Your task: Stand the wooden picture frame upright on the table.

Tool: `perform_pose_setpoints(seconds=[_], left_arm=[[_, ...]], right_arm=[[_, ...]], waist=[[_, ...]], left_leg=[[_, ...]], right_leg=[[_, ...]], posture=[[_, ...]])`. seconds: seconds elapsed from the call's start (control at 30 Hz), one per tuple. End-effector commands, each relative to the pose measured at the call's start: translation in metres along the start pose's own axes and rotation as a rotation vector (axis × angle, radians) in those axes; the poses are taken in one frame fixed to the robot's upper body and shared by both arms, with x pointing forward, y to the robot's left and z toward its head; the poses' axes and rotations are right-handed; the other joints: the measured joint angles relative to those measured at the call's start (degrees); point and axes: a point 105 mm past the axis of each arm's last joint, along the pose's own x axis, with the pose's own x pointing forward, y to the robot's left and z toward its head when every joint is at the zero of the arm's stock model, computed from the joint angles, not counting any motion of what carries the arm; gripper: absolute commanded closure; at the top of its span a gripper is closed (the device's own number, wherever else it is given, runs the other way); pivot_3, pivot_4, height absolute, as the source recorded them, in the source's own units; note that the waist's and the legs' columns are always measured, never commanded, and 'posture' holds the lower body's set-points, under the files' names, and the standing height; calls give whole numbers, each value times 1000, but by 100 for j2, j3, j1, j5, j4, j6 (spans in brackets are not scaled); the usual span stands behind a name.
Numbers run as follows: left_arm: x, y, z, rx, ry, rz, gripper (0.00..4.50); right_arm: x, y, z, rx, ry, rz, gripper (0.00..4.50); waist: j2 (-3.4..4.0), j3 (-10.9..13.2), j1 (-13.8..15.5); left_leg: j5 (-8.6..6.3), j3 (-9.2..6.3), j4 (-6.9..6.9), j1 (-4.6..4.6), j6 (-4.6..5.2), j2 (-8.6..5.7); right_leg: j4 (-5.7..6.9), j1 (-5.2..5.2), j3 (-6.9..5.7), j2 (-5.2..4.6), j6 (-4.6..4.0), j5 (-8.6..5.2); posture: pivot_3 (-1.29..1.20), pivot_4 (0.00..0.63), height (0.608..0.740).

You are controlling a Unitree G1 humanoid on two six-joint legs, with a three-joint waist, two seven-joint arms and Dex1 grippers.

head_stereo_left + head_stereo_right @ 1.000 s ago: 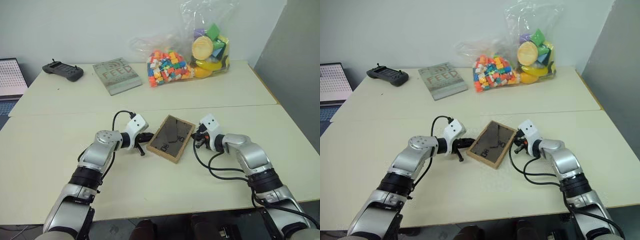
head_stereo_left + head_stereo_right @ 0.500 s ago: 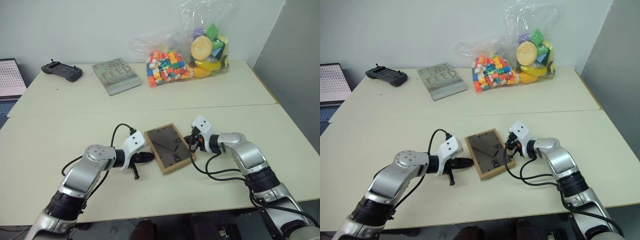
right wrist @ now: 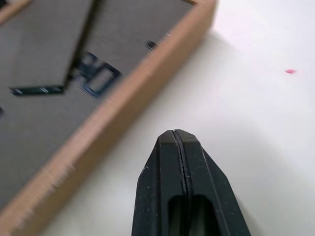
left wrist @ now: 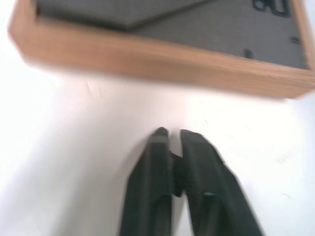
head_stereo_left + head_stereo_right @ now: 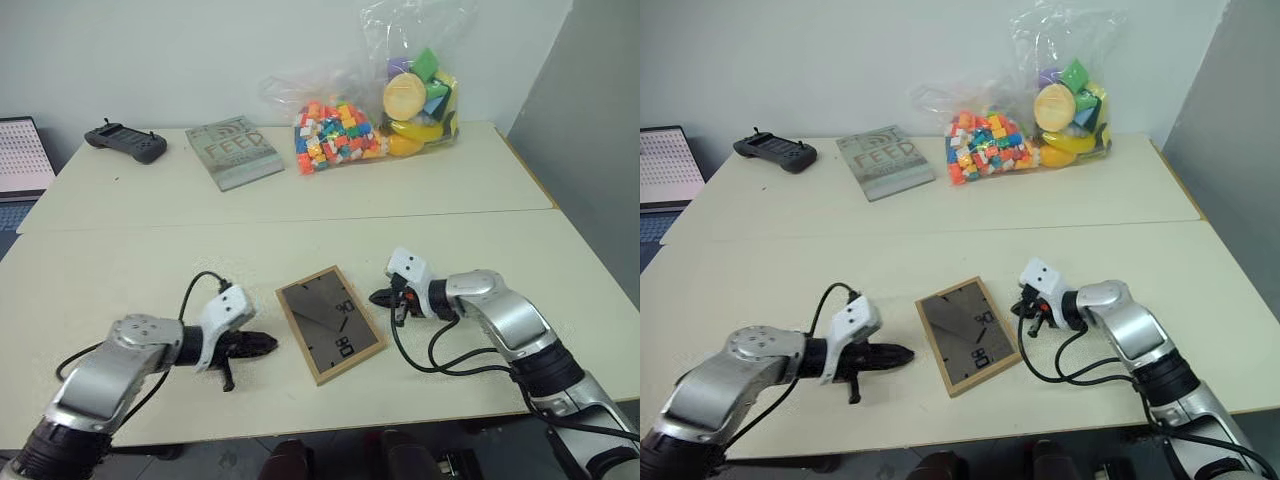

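Lying flat with its dark back panel up, the picture frame (image 5: 330,323) rests on the table (image 5: 120,270) close to the middle of the near edge, turned at a slant to that edge (its black stand lies folded against the panel). The left gripper (image 5: 268,345) is just beside the frame's left side, apart from it, its two black fingers (image 4: 160,147) parted by only a thin gap. The right gripper (image 5: 378,298) points at the frame's right side without touching it, its jaws pressed together on nothing. Along the far edge sit a black controller (image 5: 126,140) near the far left corner, a grey book (image 5: 233,151), and a clear bag of coloured toy blocks (image 5: 375,105).
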Motion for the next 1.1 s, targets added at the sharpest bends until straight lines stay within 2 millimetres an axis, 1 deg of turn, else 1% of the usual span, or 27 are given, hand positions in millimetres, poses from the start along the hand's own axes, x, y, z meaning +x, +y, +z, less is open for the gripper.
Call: perform_pose_setpoints(seconds=[0.03, 0.07, 0.13, 0.17, 0.2, 0.27, 0.43, 0.5, 0.53, 0.6, 0.67, 0.77, 0.83, 0.93, 1.0, 1.07, 1.1], left_arm=[[-15, -21, 18, -312, -152, -130, 3067], [-17, -25, 21, -391, -180, -165, 2976], [-17, -33, 22, -527, -226, -230, 2508], [-14, -32, 20, -603, -265, -248, 2235], [-11, -31, 17, -674, -307, -261, 2052], [-4, -32, 8, -776, -353, -273, 1613], [14, -48, -10, -876, -325, -250, 576], [22, -49, -12, -911, -333, -230, 185], [26, -46, -14, -931, -339, -208, 41], [35, -41, -16, -958, -340, -167, 41], [44, -41, -17, -970, -322, -158, 41], [52, -39, -14, -974, -316, -158, 41], [58, -39, -12, -956, -292, -157, 41], [62, -45, -6, -925, -280, -196, 41], [61, -44, -1, -912, -298, -204, 41], [60, -44, 0, -909, -304, -203, 41], [59, -43, -1, -912, -309, -197, 226]], right_arm=[[-9, 0, -4, -36, -9, 9, 4500], [-10, 0, -5, -36, -9, 12, 4500], [-9, 2, -6, -40, -9, 17, 4500], [-7, 3, -6, -41, -10, 20, 4500], [-5, 4, -6, -42, -10, 21, 4500], [-1, 4, -6, -41, -13, 21, 4500], [2, 6, -1, -45, -20, 32, 4500], [3, 9, 2, -47, -24, 45, 4500], [5, 11, 3, -46, -27, 54, 4500], [9, 17, 6, -45, -34, 78, 4500], [15, 24, 11, -43, -46, 100, 4500], [21, 32, 19, -38, -63, 126, 4500], [26, 39, 25, -35, -80, 144, 4500], [29, 43, 31, -31, -91, 152, 4500], [30, 42, 30, -27, -90, 145, 4500], [30, 40, 29, -24, -87, 138, 4500], [29, 39, 27, -21, -85, 132, 4500]], waist=[[0, 0, 17], [0, 0, 19], [-5, -2, 12], [-3, -2, 8], [-3, -3, 2], [-4, -4, 3], [-1, -9, -12], [-2, -10, 1], [-1, -11, 8], [0, -19, 16], [10, -33, 25], [39, -56, 53], [45, -64, 84], [46, -65, 123], [46, -64, 159], [46, -64, 170], [46, -64, 170]], left_leg=[[0, -3, 1, 0, 0, 0], [-1, -4, 3, 1, 2, 0], [-3, -16, 13, 4, 5, 0], [-3, -19, 11, 7, 5, 1], [-3, -17, 12, 11, 5, 0], [-3, -19, 9, 16, 4, 1], [-2, -20, 3, 24, 2, 3], [-2, -19, 3, 25, 2, 2], [-2, -21, 3, 24, 1, 2], [-2, -20, 4, 25, 1, 1], [-2, -19, 4, 28, 1, -1], [-1, -19, 4, 34, 0, -7], [-1, -18, 4, 38, -1, -9], [0, -17, 4, 43, -2, -9], [0, -16, 5, 42, -3, -10], [1, -16, 8, 40, -5, -12], [1, -16, 8, 41, -4, -12]], right_leg=[[-1, 3, -3, -1, 1, -1], [0, 6, -4, -1, 2, -1], [2, 18, -18, -1, 3, -1], [1, 22, -20, 0, 3, -1], [5, 23, -18, 0, 3, -1], [3, 25, -17, 0, 3, -1], [3, 25, -10, 0, 1, 0], [3, 25, -7, 0, 1, 0], [2, 25, -9, 0, 1, 0], [3, 27, -8, -1, 1, 0], [2, 31, -7, -1, 1, 0], [0, 38, -4, -2, 1, 0], [1, 40, -2, -3, 1, 0], [1, 44, -2, -3, 1, 0], [1, 43, 0, -3, 1, 0], [0, 43, 0, -4, 1, 0], [0, 43, 1, -5, 1, 0]], posture=[[0, 150, 740], [0, 150, 740], [0, 150, 740], [0, 150, 740], [0, 150, 740], [0, 150, 740], [0, 150, 740], [0, 150, 740], [0, 150, 740], [0, 150, 740], [0, 150, 740], [0, 150, 740], [0, 150, 740], [0, 150, 740], [0, 150, 740], [0, 150, 740], [0, 150, 740]])
